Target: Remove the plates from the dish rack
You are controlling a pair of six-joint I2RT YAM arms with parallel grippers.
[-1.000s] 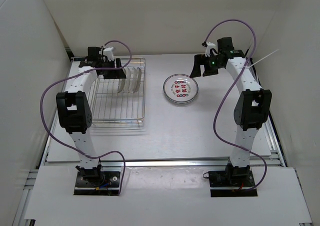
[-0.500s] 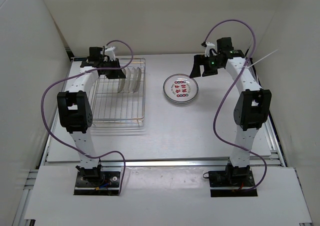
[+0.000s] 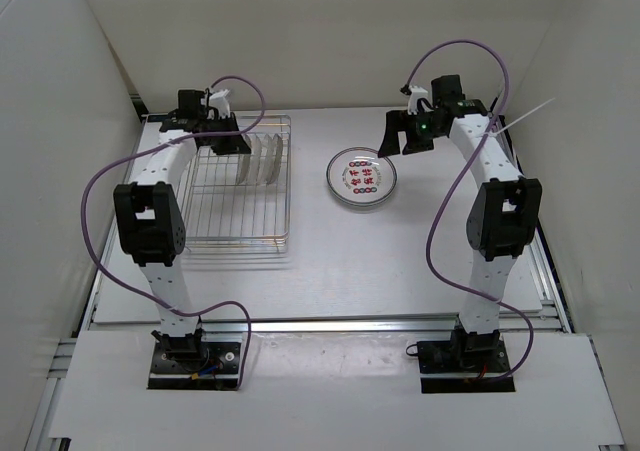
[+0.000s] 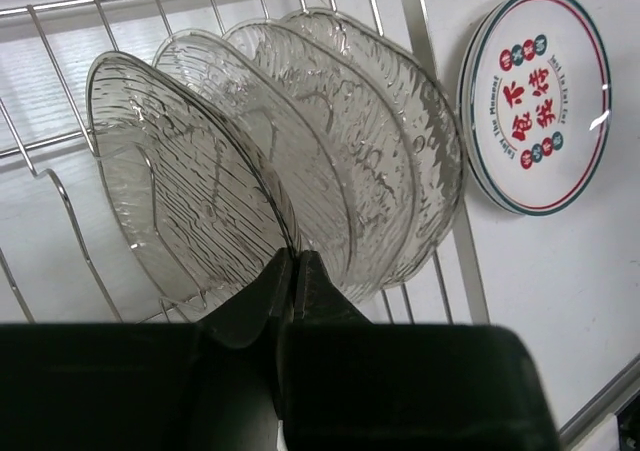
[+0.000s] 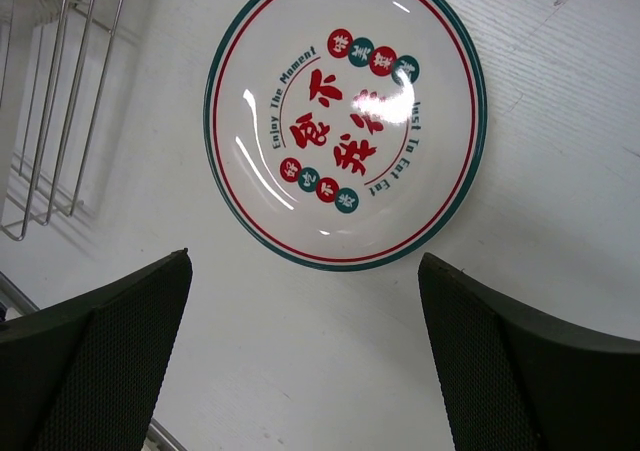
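Note:
Several clear glass plates stand on edge between the dividers at the far end of the silver wire dish rack. My left gripper is shut on the rim of the leftmost glass plate; it sits over the rack's back end. A white plate with a green rim and red marks lies flat on the table right of the rack, also visible from the left wrist. My right gripper hangs open just beyond that printed plate, holding nothing.
The rack's near half holds only bare wires. Its rail runs between the glass plates and the printed plate. Rack wires show at the left of the right wrist view. White walls enclose the table.
The left gripper's jaws have shut on the glass plate's rim. The right gripper has hardly moved and stays open.

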